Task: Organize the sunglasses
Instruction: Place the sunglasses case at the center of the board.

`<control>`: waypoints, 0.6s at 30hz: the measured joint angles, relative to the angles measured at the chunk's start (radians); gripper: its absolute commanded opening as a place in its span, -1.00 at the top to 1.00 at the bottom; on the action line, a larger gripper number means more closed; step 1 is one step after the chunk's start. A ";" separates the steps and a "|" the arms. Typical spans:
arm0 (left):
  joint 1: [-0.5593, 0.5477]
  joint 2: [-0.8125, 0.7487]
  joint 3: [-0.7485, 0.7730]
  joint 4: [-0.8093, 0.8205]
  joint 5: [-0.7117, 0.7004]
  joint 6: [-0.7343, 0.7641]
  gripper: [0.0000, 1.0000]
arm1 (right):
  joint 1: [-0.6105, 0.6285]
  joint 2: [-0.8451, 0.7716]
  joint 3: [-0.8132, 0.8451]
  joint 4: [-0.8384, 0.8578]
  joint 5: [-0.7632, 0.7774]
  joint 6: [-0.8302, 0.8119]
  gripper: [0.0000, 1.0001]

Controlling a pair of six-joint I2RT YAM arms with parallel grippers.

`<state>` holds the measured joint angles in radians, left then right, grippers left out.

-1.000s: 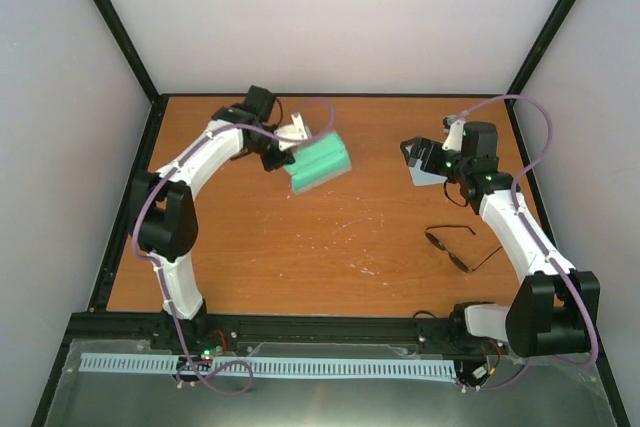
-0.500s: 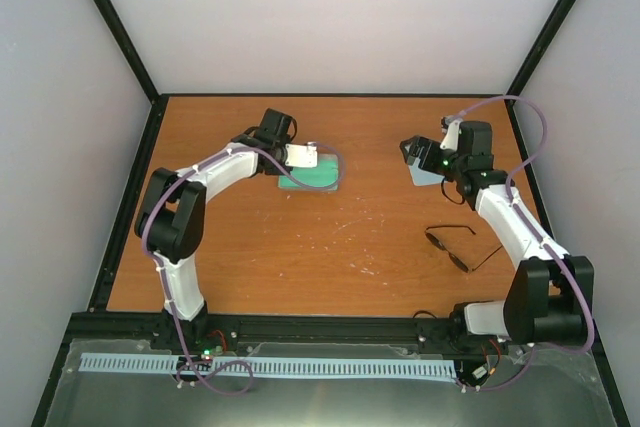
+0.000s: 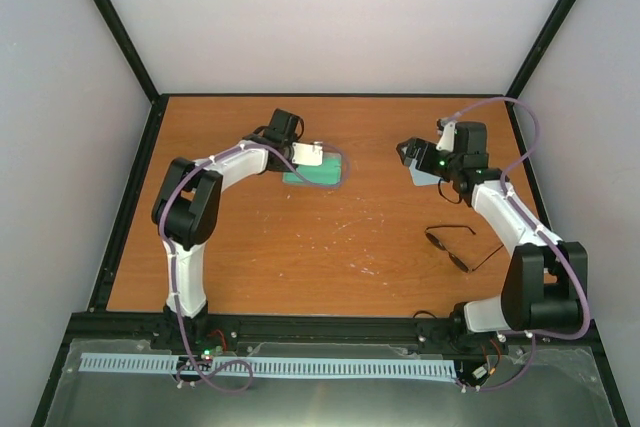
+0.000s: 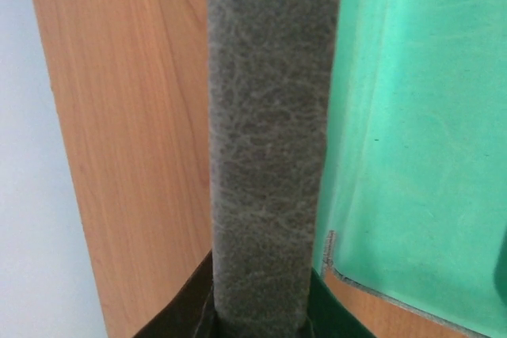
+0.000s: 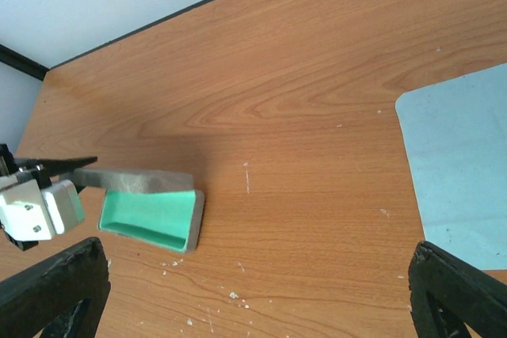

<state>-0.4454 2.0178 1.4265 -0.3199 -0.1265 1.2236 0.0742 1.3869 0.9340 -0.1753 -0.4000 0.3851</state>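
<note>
The sunglasses (image 3: pixel 455 247) lie on the table at the right, thin black frame, dark lenses, temples unfolded; neither wrist view shows them. The grey case (image 3: pixel 318 169) with green lining rests open on the table at the back centre. My left gripper (image 3: pixel 305 156) is shut on the case's grey flap (image 4: pixel 269 116), with the green lining (image 4: pixel 420 116) to its right. From the right wrist view the case (image 5: pixel 150 215) sits on the table with the flap held out level. My right gripper (image 3: pixel 415 157) is open and empty, hovering over the pale blue cloth (image 3: pixel 432 176).
The pale blue cloth (image 5: pixel 459 164) lies flat at the back right, behind the sunglasses. White crumbs (image 5: pixel 230 294) dot the wood in front of the case. The black frame rail (image 3: pixel 330 97) edges the table's back.
My left gripper has carried the case from a tilted hold in the air down and to the right; it now rests on the table. The right gripper has hardly moved.
</note>
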 measured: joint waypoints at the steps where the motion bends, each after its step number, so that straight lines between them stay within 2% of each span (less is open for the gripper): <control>1: 0.000 0.003 0.008 0.003 -0.001 0.002 0.57 | 0.000 0.003 0.000 0.000 -0.001 0.000 -1.00; 8: 0.000 0.005 0.035 0.013 -0.006 -0.002 0.21 | 0.000 0.022 0.000 0.000 -0.005 -0.006 -1.00; 10: 0.000 0.005 0.035 0.013 -0.009 -0.006 0.16 | 0.000 0.023 0.000 0.000 -0.008 -0.008 -1.00; 12: 0.000 0.005 0.035 0.013 -0.009 -0.010 0.02 | 0.000 0.024 0.000 0.000 -0.012 -0.008 -1.00; 13: 0.000 0.005 0.033 0.014 -0.009 -0.012 -0.06 | 0.000 0.024 0.000 0.000 -0.014 -0.008 -1.00; 16: 0.000 0.000 0.018 0.018 -0.010 -0.019 -0.52 | 0.000 0.027 0.000 0.000 -0.017 -0.008 -1.00; 18: 0.000 -0.006 0.001 0.018 -0.012 -0.032 -0.75 | 0.000 0.028 0.000 -0.001 -0.012 -0.008 -1.00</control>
<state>-0.4454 2.0121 1.4277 -0.3019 -0.1387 1.1919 0.0742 1.4147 0.9340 -0.1761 -0.4122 0.3775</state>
